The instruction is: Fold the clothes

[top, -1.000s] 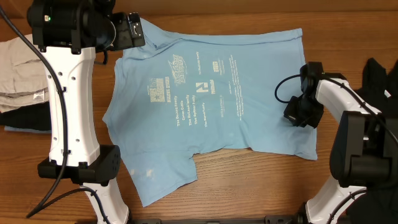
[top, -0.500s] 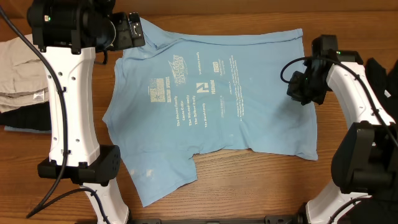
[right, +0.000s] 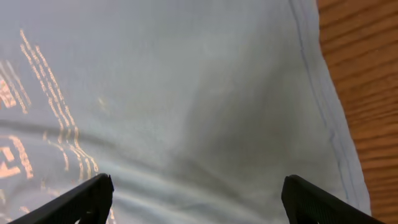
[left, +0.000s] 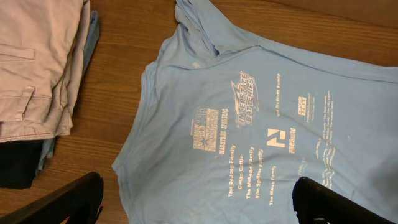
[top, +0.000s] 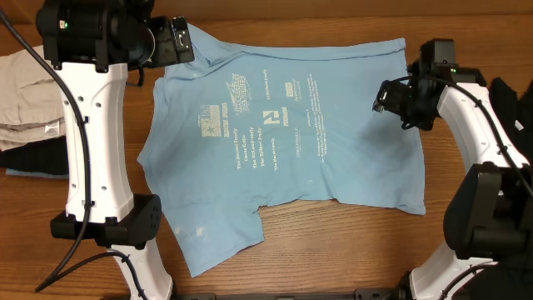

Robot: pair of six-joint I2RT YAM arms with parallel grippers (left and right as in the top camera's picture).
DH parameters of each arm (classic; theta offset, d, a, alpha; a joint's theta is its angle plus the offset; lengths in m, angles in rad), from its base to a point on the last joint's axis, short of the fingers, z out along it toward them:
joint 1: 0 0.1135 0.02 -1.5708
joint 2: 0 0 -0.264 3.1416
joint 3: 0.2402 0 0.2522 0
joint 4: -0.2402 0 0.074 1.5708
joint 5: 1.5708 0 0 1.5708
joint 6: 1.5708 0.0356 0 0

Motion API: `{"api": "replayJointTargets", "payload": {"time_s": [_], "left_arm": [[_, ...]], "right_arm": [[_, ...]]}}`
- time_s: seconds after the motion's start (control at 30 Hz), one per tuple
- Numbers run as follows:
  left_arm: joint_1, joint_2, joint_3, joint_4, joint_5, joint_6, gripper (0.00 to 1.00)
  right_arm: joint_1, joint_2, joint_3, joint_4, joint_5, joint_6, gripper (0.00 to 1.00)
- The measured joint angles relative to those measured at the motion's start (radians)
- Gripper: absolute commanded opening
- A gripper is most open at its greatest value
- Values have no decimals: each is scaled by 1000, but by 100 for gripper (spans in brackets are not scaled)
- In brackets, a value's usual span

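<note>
A light blue T-shirt point(top: 283, 142) with pale printed lettering lies spread flat on the wooden table, one of the clothes here. My left gripper point(top: 179, 43) hangs high over its far left corner near the collar. In the left wrist view that gripper point(left: 199, 205) is open, with the T-shirt point(left: 249, 124) far below it. My right gripper point(top: 390, 100) hovers over the shirt's right part. In the right wrist view it point(right: 199, 202) stands open just above smooth blue fabric point(right: 186, 93), gripping nothing.
Folded beige clothes point(top: 25, 92) lie at the left edge on a dark garment point(top: 33, 158); both also show in the left wrist view, beige point(left: 31, 62) and dark point(left: 18, 168). A black garment point(top: 512, 100) lies at the right edge. Bare wood point(right: 367, 93) borders the shirt's hem.
My right gripper has moved toward the far edge along the shirt's right side and gone from shut to open. The left arm and the shirt have not moved.
</note>
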Motion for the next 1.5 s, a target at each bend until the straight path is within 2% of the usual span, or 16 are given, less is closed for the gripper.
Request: {"api": "replayJointTargets", "payload": {"time_s": [0.03, 0.07, 0.1, 0.17, 0.2, 0.23, 0.4, 0.53, 0.77, 0.9, 1.03, 1.2, 1.23, 1.37, 1.5], "left_arm": [[0, 0, 0, 0, 0, 0, 100], [0, 0, 0, 0, 0, 0, 100], [0, 0, 0, 0, 0, 0, 100], [0, 0, 0, 0, 0, 0, 100], [0, 0, 0, 0, 0, 0, 100], [0, 0, 0, 0, 0, 0, 100], [0, 0, 0, 0, 0, 0, 100], [0, 0, 0, 0, 0, -1, 100], [0, 0, 0, -2, -1, -3, 100], [0, 0, 0, -2, -3, -3, 100], [0, 0, 0, -2, -3, -3, 100], [0, 0, 0, -2, -3, -3, 100], [0, 0, 0, -2, -3, -3, 100], [0, 0, 0, -2, -3, -3, 100], [0, 0, 0, -2, -3, -3, 100]], "right_arm": [[0, 0, 0, 2, 0, 0, 80], [0, 0, 0, -4, 0, 0, 67], [0, 0, 0, -14, 0, 3, 54], [0, 0, 0, -35, 0, -4, 20], [0, 0, 0, -33, -15, -15, 9], [0, 0, 0, -19, -58, -48, 4], [62, 0, -21, 226, -160, -127, 4], [186, 16, -60, 528, -180, -143, 4], [396, 289, -70, 946, -116, -103, 4], [439, 380, -74, 1128, -37, -16, 4], [438, 423, -73, 1134, -6, 61, 4], [438, 419, -35, 992, 0, 128, 4], [438, 415, -25, 948, -3, 138, 4], [438, 373, 71, 589, -10, 159, 4], [438, 336, 78, 420, -11, 161, 4]]}}
